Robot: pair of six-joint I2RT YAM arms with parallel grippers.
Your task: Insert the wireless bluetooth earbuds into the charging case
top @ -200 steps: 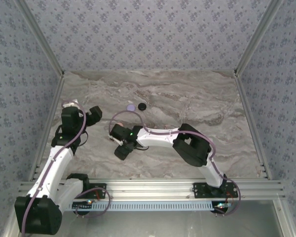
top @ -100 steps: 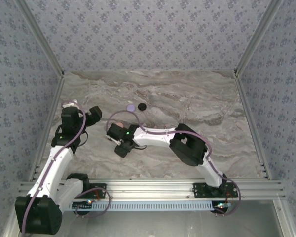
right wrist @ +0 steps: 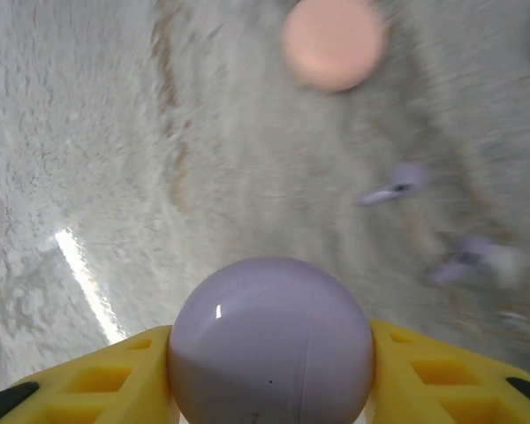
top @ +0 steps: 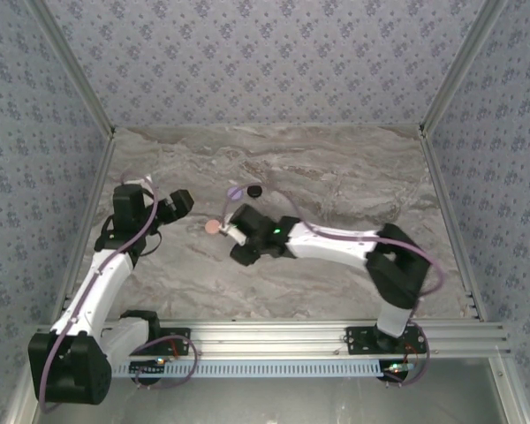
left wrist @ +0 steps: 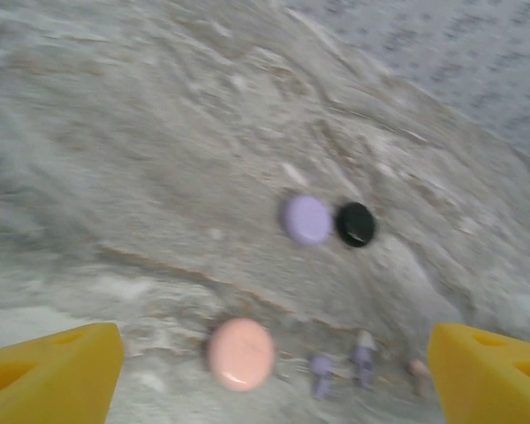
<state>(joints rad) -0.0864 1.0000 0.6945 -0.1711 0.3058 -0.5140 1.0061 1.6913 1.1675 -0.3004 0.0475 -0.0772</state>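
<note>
Between my two grippers on the marble table (top: 353,177), the round pieces run left to right: a pink disc (left wrist: 240,353) lying flat nearest my left gripper (top: 180,203), then, farther back, a lilac disc (left wrist: 306,219) with a black disc (left wrist: 355,223) just beside it on its right. None of them stands open, so I cannot tell what any holds. The lilac charging case (right wrist: 269,349) is clamped between the yellow fingers (right wrist: 106,380) of my right gripper (top: 233,232), closed as far as I can see, its inside hidden. The lilac earbuds (left wrist: 321,373) lie loose on the marble just right of the pink disc, in no case, and a small pale pinkish piece (left wrist: 417,367), too blurred to make out, lies just right of them. Since a second ago my left gripper has edged a little toward the middle. My right arm has swung its elbow out to the right and stretched, carrying its gripper away from the near edge to just beside the pink disc, which the overhead view did not show before. My left arm leans forward from its base, wrist turned toward the centre, jaws wide apart and holding nothing. My right arm reaches long and low leftward across the table.
</note>
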